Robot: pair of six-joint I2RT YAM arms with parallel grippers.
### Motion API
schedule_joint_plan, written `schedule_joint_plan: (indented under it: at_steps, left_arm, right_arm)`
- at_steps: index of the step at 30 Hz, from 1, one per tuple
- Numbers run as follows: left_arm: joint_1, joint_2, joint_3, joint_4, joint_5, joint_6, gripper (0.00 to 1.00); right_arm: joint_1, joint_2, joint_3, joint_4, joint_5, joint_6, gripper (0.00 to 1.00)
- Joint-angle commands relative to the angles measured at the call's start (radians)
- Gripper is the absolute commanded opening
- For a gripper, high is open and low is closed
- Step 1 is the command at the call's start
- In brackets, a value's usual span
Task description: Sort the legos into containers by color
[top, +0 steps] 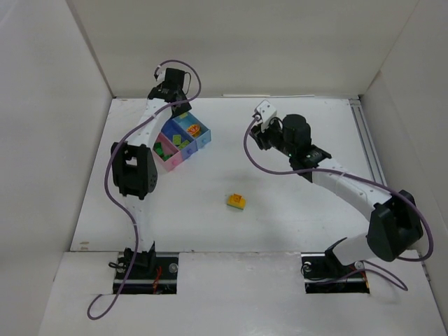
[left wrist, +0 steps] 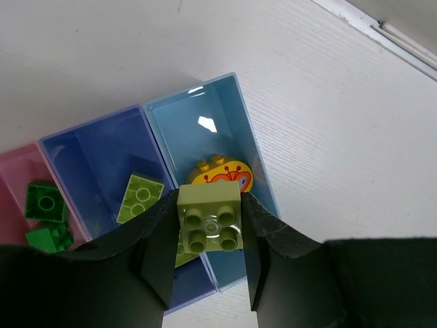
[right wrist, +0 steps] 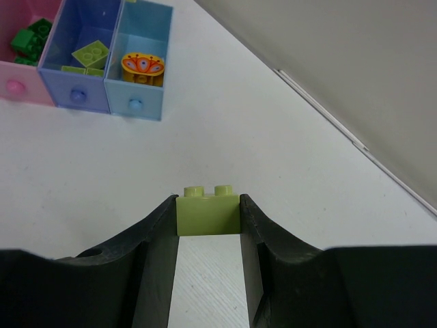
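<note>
Black fingers [left wrist: 153,273] of the left pincer [left wrist: 208,222] fill the bottom of its wrist view, clamped on a lime brick [left wrist: 210,220] whose studs face the camera. Beneath it lies the tray [left wrist: 156,147]. Its pink bin [left wrist: 13,171] holds dark green bricks [left wrist: 44,201], its middle blue bin [left wrist: 89,160] holds lime bricks [left wrist: 140,198], and its light-blue bin [left wrist: 205,116] holds an orange brick [left wrist: 222,176].

The held brick hangs over the wall between the middle and light-blue bins, if anything more on the light-blue side. The lime pile therefore lies to the left in this view. I judge that release calls for a small shift that way first. Let go from here, the brick could join the orange one or catch the thin wall.

Over bare counter [right wrist: 273,157], the right pincer [right wrist: 208,219] grips a second lime brick [right wrist: 208,213] by its sides, studs up. The tray sits ahead and to the left in that view, well apart from it. That makes the right arm the farther one, and with the left arm over the bins it probably has to wait.

One loose orange brick [top: 236,201] lies on the counter between the arms, well apart from the tray. Both pincers are full.
</note>
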Motion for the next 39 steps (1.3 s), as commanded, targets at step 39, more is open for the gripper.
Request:
schedule_joint_plan:
  at_steps: [39]
  left_arm:
    - [0.004,-0.165,-0.222,-0.018,-0.044,-0.054,0.08]
  right_arm:
    - [-0.077,0.055,0.044,0.006,-0.148,0.015,0.0]
